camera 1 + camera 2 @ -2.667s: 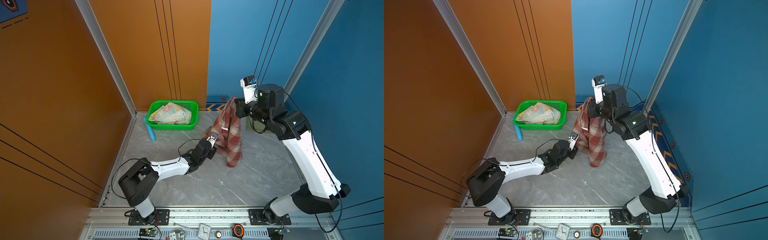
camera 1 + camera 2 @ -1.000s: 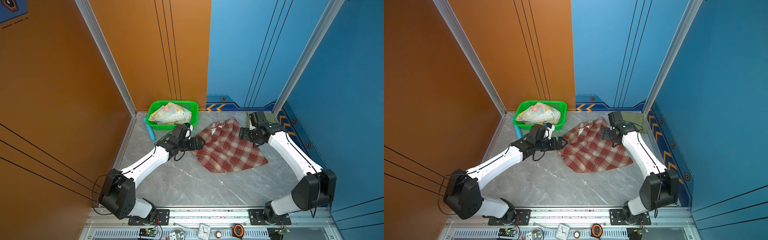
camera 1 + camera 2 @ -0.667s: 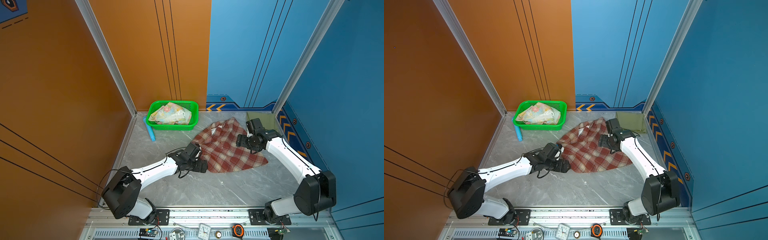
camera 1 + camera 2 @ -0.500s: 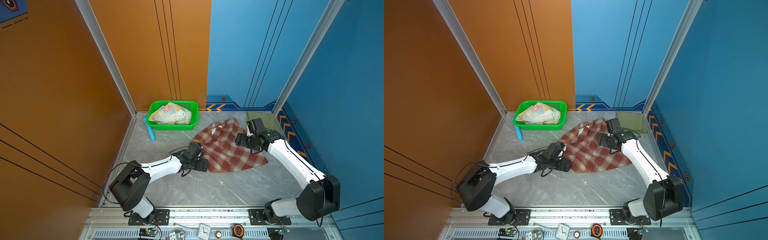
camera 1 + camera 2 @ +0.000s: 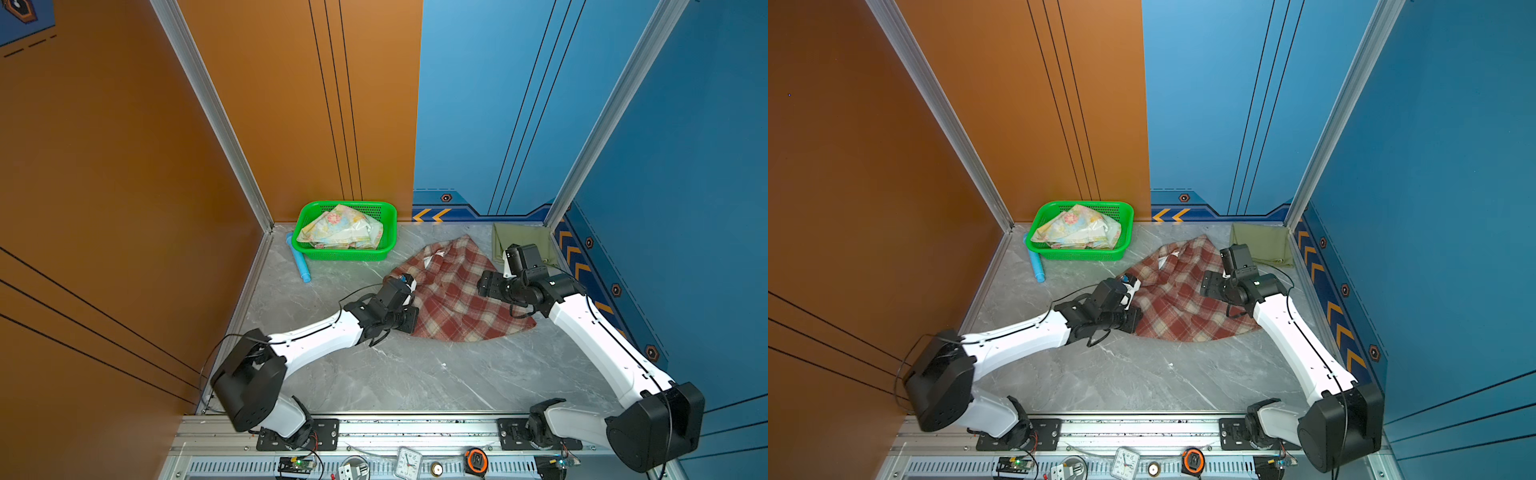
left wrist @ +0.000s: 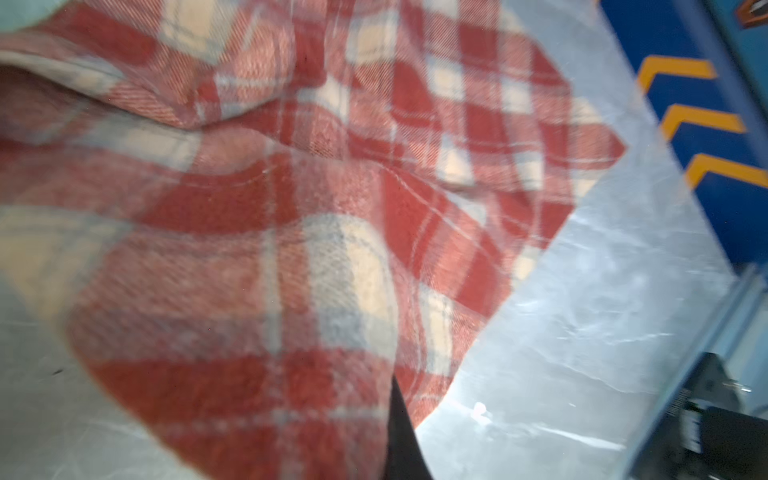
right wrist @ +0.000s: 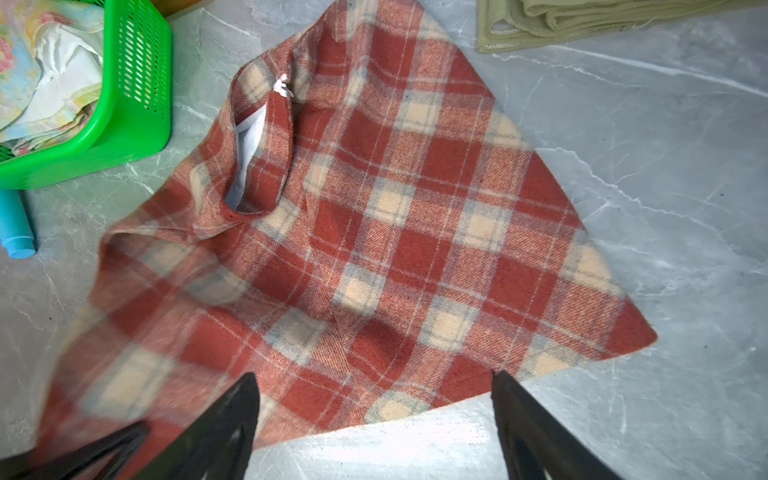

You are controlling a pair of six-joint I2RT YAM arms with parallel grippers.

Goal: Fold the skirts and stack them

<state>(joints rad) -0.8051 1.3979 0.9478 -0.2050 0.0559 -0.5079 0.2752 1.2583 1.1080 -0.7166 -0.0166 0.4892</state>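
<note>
Folding the plaid skirt (image 5: 453, 291) looks like the step in hand.

To do it well:
- The left corner grip is at the very edge, so lift slow and check both layers come up.
- Bring the right gripper (image 5: 484, 286) down on the matching hem corner before any lift. A one-sided pull will skew the cloth.
- Carry both corners toward the waistband together and low, then lay them down rather than drop them.
- Flatten the ridges near the left corner or they get folded in.

Layout:
- The floral skirt (image 5: 340, 228) is bunched in the basket (image 5: 388, 232) at far left, not yet folded.
- The left gripper (image 5: 409, 322) sits low at the plaid's near-left hem corner with its fingers pressed together.
- The left wrist view shows one dark finger (image 6: 401, 440) with plaid tight against it. I read that as pinching the hem, but I can't tell how many layers.
- The plaid lies spread on the table (image 5: 395, 374) mid-floor, waistband toward the basket and hem toward the arm bases.
- The right gripper hangs over the plaid's right part, fingers (image 7: 232, 419) spread wide and holding nothing.
- In the right wrist view the hem runs between them: one finger is over cloth, the other is at the hem edge over bare table.
- The olive skirt (image 5: 519, 239) lies folded in the far right corner, just beyond the plaid. It's probably the stack base.
</note>
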